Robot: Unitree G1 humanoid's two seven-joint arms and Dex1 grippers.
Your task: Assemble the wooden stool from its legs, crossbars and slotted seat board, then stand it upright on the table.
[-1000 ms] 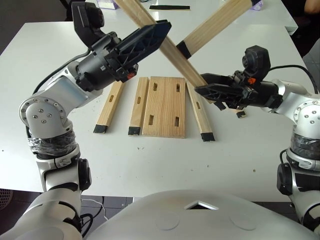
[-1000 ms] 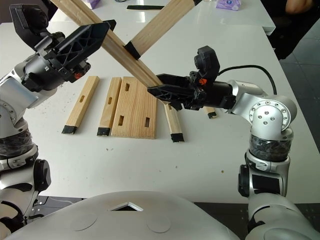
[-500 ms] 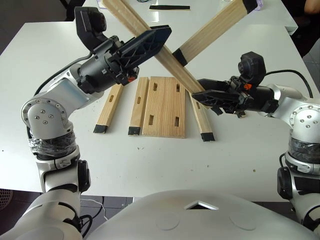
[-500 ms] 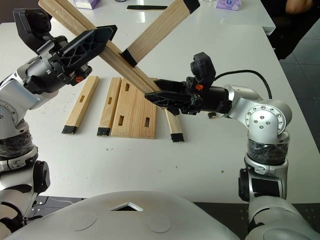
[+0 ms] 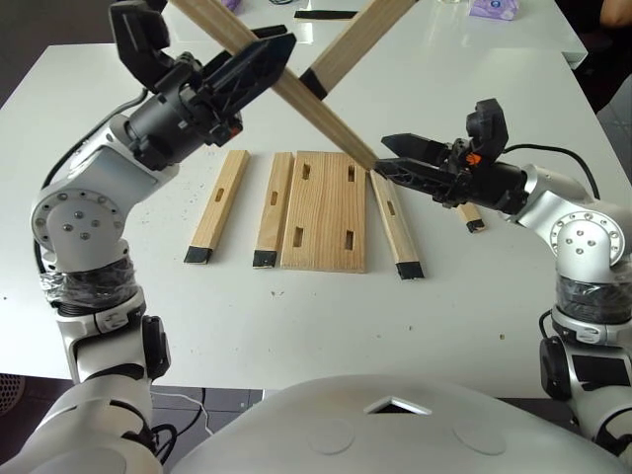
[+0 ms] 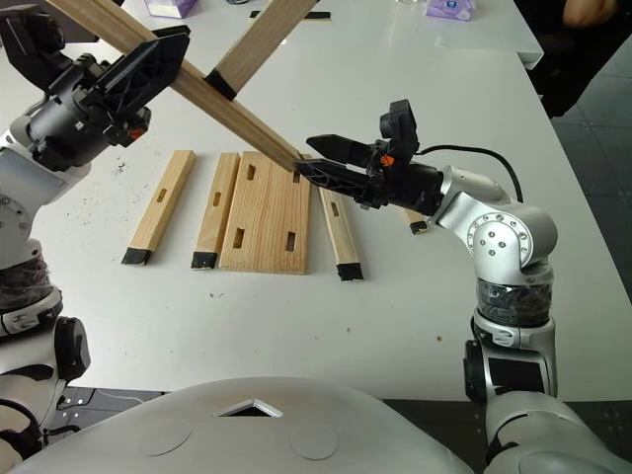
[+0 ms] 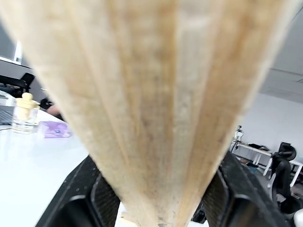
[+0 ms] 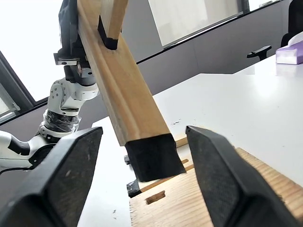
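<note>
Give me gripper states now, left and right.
Left gripper: shut on the wooden leg.
Right gripper: open, fingers either side of the leg's black-capped end, not clamped.

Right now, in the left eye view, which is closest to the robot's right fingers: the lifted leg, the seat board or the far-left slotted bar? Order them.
1. Lifted leg: its black tip sits between the right gripper's open fingers.
2. Seat board: flat on the table, just to their left.
3. Far-left slotted bar: beyond the board, farthest left.
</note>
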